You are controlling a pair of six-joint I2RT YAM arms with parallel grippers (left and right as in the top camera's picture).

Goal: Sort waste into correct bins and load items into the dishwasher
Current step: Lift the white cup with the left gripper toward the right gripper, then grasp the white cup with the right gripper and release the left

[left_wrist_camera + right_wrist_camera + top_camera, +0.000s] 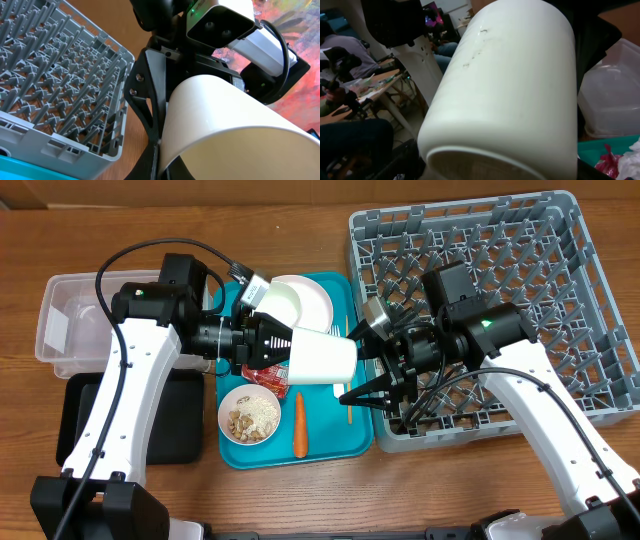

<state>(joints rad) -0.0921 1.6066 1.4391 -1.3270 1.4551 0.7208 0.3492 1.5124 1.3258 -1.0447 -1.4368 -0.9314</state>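
From above, the left hand [278,345] is closed on the wide end of a white cup [322,358] and holds it on its side in the air over the teal tray [330,442]. The right hand [352,366] faces it from the side of the grey dish rack [500,240]. Its black fingers are spread to either side of the cup's narrow end, and I cannot tell whether they press on it. On the teal tray lie a white plate [303,300], a bowl [228,405] of beige crumbs [252,418], a carrot [299,426], a red wrapper [268,378] partly under the cup, and a thin wooden stick [349,412] along the rack side. Left of it on the wooden surface [300,220] stand a clear tub [70,320], with a white label [57,335] too small to read, and beside that a black tray [185,420].

In the left wrist view the cup [235,130] fills the lower right. One black finger [150,100] of the right hand lies against its side. The rack is at the left.

In the right wrist view the cup [505,85] takes up about half the frame, with faint grey smudges on its side that are too faint to read. The tub stands behind it on the right, and the red wrapper shows at the bottom corner.
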